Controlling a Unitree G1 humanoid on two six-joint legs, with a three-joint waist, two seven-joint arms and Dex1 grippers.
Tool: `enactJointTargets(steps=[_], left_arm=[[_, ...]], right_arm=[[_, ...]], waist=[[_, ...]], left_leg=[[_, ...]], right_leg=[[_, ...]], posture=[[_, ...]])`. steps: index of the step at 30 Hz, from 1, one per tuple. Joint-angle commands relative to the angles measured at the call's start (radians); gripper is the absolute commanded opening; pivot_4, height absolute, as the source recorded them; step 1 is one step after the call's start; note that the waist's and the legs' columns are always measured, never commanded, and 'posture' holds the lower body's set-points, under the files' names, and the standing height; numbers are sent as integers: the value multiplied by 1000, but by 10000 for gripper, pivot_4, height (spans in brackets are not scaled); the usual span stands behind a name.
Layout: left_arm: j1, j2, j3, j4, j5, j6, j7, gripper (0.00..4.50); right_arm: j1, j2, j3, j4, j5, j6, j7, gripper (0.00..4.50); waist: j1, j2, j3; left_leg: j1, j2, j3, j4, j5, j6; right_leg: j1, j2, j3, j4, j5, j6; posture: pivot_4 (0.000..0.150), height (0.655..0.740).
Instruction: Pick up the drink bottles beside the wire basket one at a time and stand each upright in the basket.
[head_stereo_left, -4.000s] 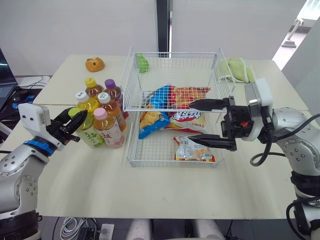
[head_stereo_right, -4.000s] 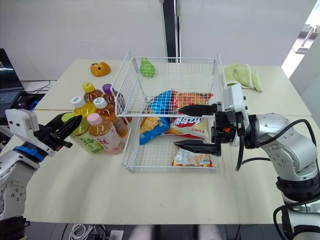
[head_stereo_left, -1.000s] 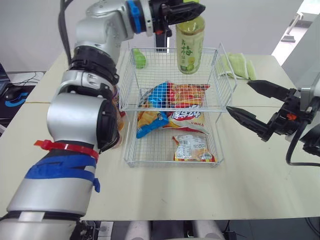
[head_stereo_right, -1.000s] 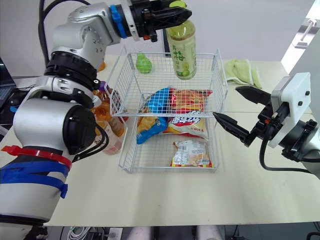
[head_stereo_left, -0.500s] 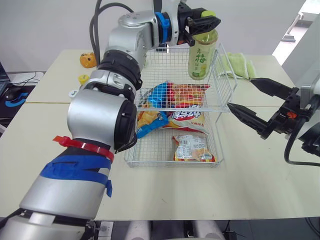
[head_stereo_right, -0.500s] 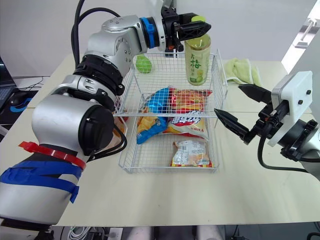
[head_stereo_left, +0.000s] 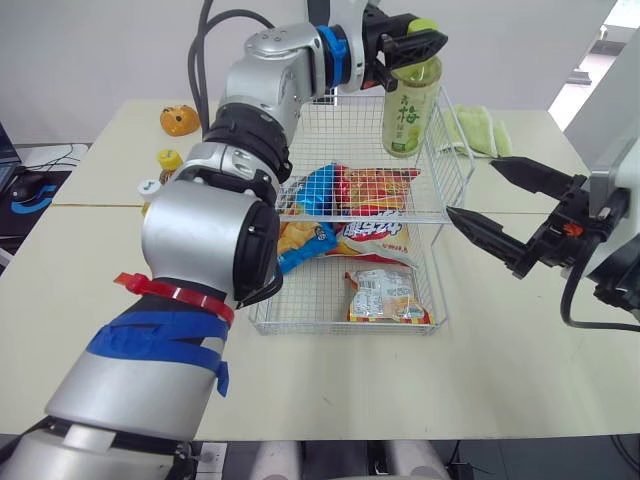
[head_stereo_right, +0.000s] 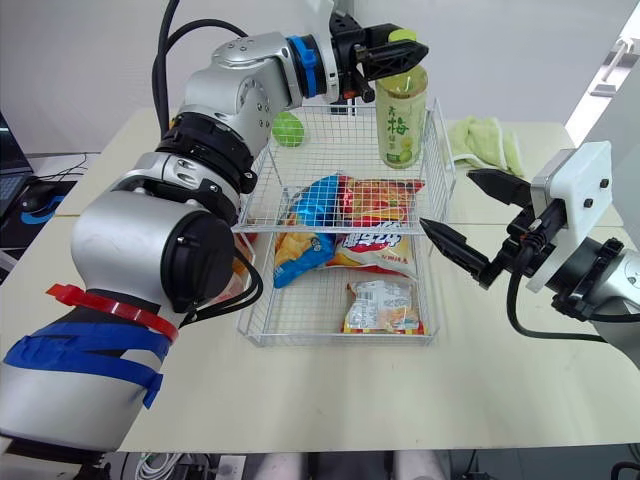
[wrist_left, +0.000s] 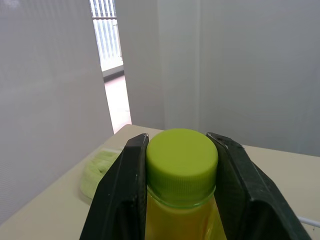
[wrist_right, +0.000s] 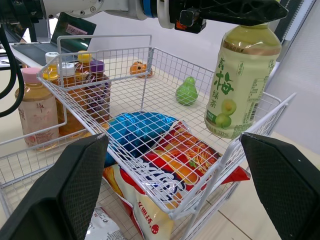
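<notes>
The left gripper (head_stereo_left: 417, 32) is closed on the green cap (wrist_left: 182, 157) of a green tea bottle (head_stereo_left: 410, 105), one black finger (wrist_left: 122, 190) on each side of the cap. The bottle hangs upright straight below that gripper, its base down among the wires at the far corner of the wire basket (head_stereo_left: 262, 150). I cannot tell whether the base rests on anything.

The right gripper (head_stereo_left: 475, 187) is spread wide and holds nothing. It sits just beside the basket, its tips pointing at the basket's side. The snack bags (head_stereo_left: 352, 212) lie just ahead of it, and the held bottle stands beyond them and higher.

The other bottles (wrist_right: 75, 75) stand in a cluster outside the basket, on the side away from the right gripper and well below the left one.
</notes>
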Motion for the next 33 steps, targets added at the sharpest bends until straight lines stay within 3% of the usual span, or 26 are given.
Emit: enactJointTargets(steps=[1, 6, 22, 28, 33], left_arm=[[-62, 2, 27, -28, -4, -19, -10, 28747], [-70, 14, 39, -31, -1, -19, -26, 44682], [-42, 204, 111, -138, -70, 79, -182, 44682], [74, 332, 131, -306, -99, 167, -178, 44682], [269, 468, 168, -563, -138, 252, -128, 44682]], right_arm=[[-23, -10, -8, -7, -4, -28, -3, 45000], [-30, -7, 5, -2, -5, -36, 3, 45000], [-119, -12, 64, 48, 10, -77, 103, 45000], [-173, -4, 112, 77, 48, -76, 178, 45000], [-230, 26, 196, 118, 23, -93, 262, 45000]], waist=[[0, 0, 0], [0, 0, 0], [-4, 0, 0], [-7, 1, 0], [-13, 1, 0]], left_leg=[[0, 0, 0, 0, 0, 0], [0, 0, 0, 0, 0, 0], [1, 0, 0, 1, 0, 0], [3, 1, 1, 1, 0, 0], [5, 2, 1, 1, 0, 0]], right_leg=[[0, 0, 0, 0, 0, 0], [0, 0, 0, 1, 0, 0], [0, 0, 1, 2, 0, 0], [1, 0, 1, 3, 0, 0], [1, 0, 2, 4, 0, 0]], posture=[[1500, 7400], [1500, 7400], [1500, 7400], [1500, 7400], [1500, 7400]])
